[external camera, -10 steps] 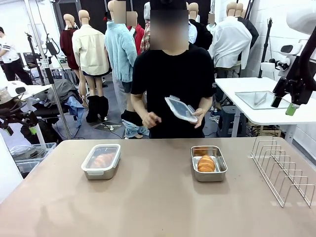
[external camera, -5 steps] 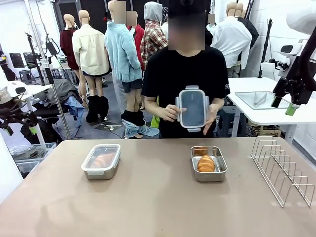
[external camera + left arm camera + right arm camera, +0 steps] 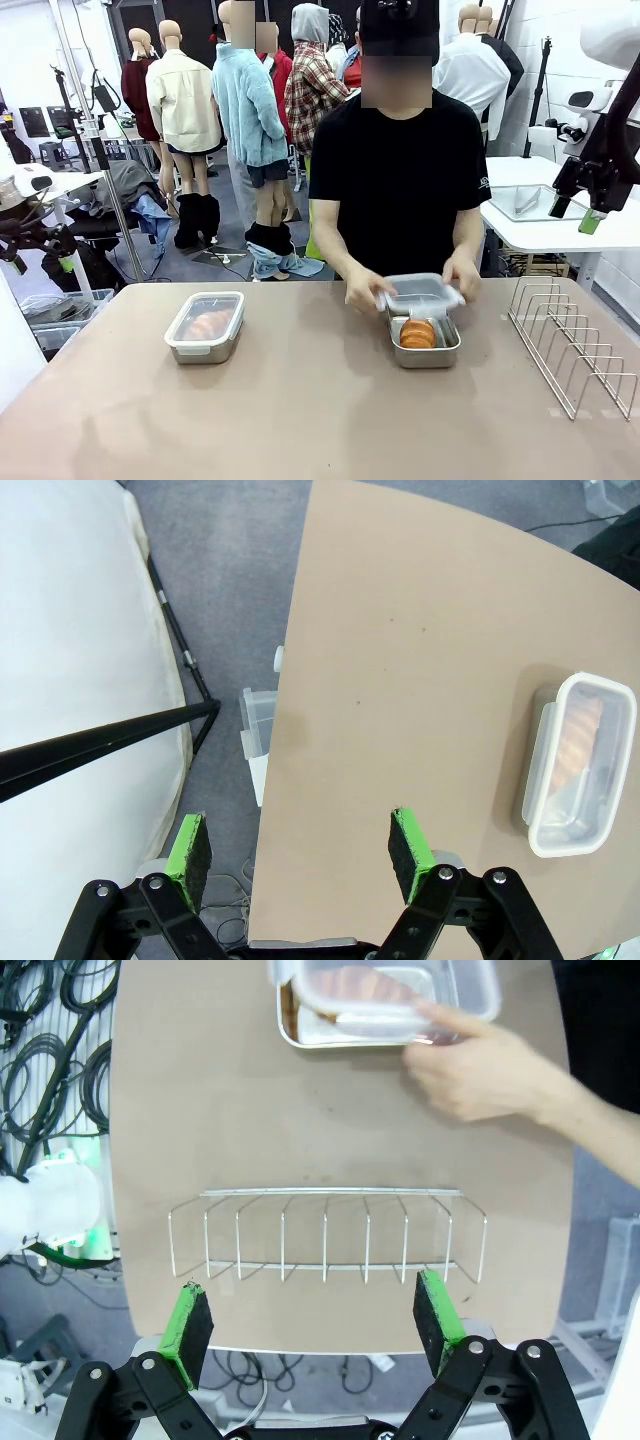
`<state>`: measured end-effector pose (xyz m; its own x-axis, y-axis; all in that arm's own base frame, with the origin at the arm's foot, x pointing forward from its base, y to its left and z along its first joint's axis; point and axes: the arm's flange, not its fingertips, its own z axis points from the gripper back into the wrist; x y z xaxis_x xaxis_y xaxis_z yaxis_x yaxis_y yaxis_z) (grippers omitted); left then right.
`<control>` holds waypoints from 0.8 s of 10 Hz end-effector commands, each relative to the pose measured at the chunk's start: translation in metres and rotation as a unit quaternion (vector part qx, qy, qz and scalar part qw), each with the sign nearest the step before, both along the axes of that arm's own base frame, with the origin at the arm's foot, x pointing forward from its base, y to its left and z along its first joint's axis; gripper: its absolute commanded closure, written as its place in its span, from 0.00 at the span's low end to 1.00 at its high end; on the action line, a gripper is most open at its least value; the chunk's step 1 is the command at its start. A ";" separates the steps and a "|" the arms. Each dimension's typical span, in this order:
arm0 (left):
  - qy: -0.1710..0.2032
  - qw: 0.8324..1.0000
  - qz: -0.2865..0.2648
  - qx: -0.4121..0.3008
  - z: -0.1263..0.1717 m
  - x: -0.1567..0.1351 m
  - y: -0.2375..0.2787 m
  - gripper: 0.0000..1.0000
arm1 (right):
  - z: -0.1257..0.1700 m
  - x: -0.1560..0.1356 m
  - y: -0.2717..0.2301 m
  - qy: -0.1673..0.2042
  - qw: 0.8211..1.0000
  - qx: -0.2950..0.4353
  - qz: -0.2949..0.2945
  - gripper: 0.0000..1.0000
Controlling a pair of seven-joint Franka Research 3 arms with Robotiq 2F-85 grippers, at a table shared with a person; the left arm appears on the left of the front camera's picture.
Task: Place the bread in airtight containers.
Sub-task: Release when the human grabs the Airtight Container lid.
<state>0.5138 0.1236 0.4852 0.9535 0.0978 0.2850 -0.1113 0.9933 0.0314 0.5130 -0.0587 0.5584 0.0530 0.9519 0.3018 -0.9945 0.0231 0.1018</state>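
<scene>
Person is lowering clear lid [image 3: 420, 294] onto second tin [image 3: 424, 345], seemingly unlatched; both pincers gape, holding nothing.

Front view set high at the robot's edge of the counter [image 3: 300, 400], facing 12 o'clock across it toward the person at the far side, at moderate range. Left wrist view hung high, looking down past the counter's edge at the lidded container [image 3: 575, 765] at 3 o'clock, also seen at 9 o'clock in front. Right wrist view likewise high, sharing wire rack [image 3: 325, 1235] and open container [image 3: 385, 1005] at 12 o'clock.
</scene>
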 end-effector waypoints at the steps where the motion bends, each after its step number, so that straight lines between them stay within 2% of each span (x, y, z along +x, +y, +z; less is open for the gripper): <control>1: 0.000 1.000 0.004 0.005 0.001 0.000 0.000 0.08 | 0.003 0.004 0.000 0.006 1.000 -0.003 0.001 0.00; 8: 0.000 1.000 0.004 0.005 0.001 0.000 0.000 0.08 | 0.003 0.004 0.000 0.006 1.000 -0.003 0.001 0.00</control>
<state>0.5138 0.1236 0.4852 0.9535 0.0978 0.2850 -0.1113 0.9933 0.0314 0.5130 -0.0588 0.5584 0.0530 0.9519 0.3018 -0.9945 0.0231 0.1018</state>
